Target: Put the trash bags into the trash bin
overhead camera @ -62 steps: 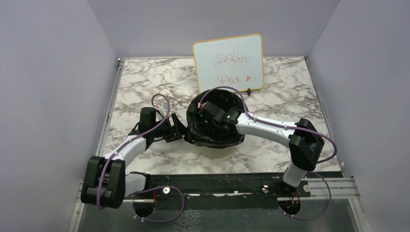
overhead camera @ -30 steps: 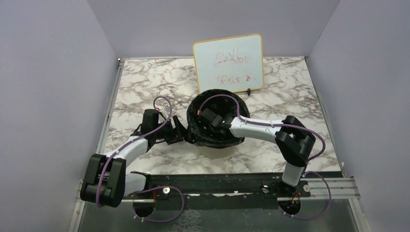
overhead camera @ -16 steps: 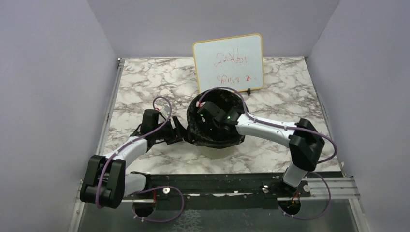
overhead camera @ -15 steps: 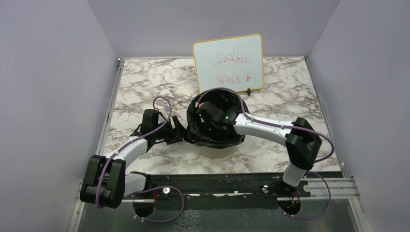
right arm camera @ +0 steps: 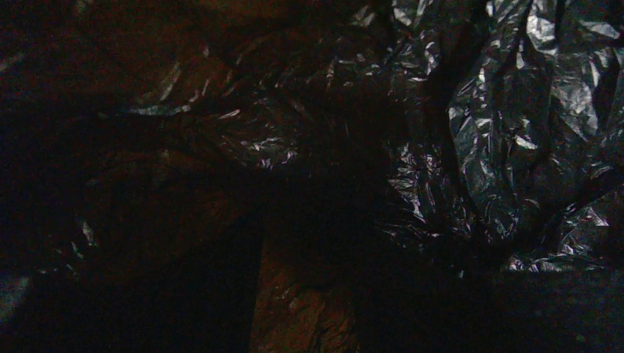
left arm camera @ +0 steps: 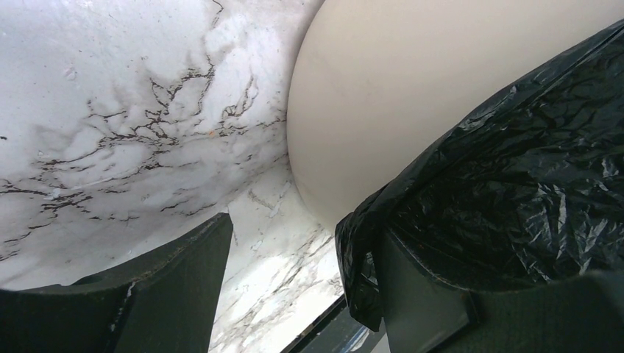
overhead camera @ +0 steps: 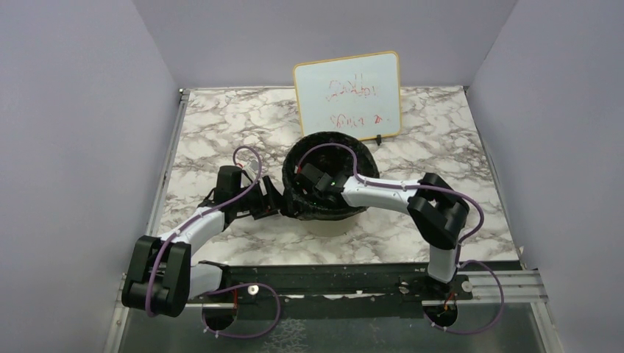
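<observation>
Bag (overhead camera: 329, 138) plastic surrounds the right pincer (overhead camera: 309, 179), which has sunk deeper into the bin (left arm camera: 412, 88) than a second ago. Its camera shows only dark, crinkled folds, so I cannot tell how far its jaws are parted. At the bin's nine o'clock, the left pincer (overhead camera: 272, 198) stands wide open, gripping nothing, with the hem draped over one finger (left arm camera: 427, 316). The bag sits inside the bin at mid-table (overhead camera: 221, 125), folded over the rim. The lining looks nearly seated.

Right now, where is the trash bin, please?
Top view: the trash bin stands mid-table, just in front of the whiteboard, the trash bag draped over its rim.
</observation>
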### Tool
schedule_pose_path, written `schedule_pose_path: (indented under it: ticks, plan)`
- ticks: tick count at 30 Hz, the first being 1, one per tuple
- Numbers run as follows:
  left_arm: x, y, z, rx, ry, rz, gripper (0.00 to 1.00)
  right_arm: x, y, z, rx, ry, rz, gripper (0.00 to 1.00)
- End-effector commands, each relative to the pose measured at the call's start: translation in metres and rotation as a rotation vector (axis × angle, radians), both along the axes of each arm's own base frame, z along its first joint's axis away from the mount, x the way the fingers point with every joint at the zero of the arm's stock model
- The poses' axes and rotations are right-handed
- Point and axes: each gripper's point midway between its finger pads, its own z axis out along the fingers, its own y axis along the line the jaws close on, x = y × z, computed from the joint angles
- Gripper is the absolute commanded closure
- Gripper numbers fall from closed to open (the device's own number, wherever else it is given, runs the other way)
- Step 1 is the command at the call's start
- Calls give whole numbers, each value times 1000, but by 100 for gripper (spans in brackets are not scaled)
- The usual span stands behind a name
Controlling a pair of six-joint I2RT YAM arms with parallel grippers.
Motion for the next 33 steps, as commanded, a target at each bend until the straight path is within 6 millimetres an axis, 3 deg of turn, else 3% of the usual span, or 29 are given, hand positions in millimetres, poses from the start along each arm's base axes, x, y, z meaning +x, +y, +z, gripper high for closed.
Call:
schedule_pose_path:
  ticks: [1, 6, 10, 16, 23, 27, 33]
  plan:
    - [6, -3, 9, 2, -38, -15, 30, 2, -8, 2, -44, -22, -17, 50]
    - [7, -2, 9, 6, -40, -12, 30, 16, -6, 65, 30, -138, -35, 50]
    - [9, -3, 10, 6, -43, -12, 30, 23, -13, 100, 63, -211, -72, 49]
    - [10, -2, 10, 8, -46, -13, 30, 22, -14, 135, 140, -262, -59, 49]
    - [10, -3, 11, 5, -48, -16, 29, 33, -16, 154, 144, -318, -100, 48]
    - [10, -3, 17, 0, -69, -14, 27, 35, 0, 182, 220, -317, -48, 47]
    - [10, 7, 19, 58, -70, 30, 24, 54, -19, 236, 236, -458, -155, 47]
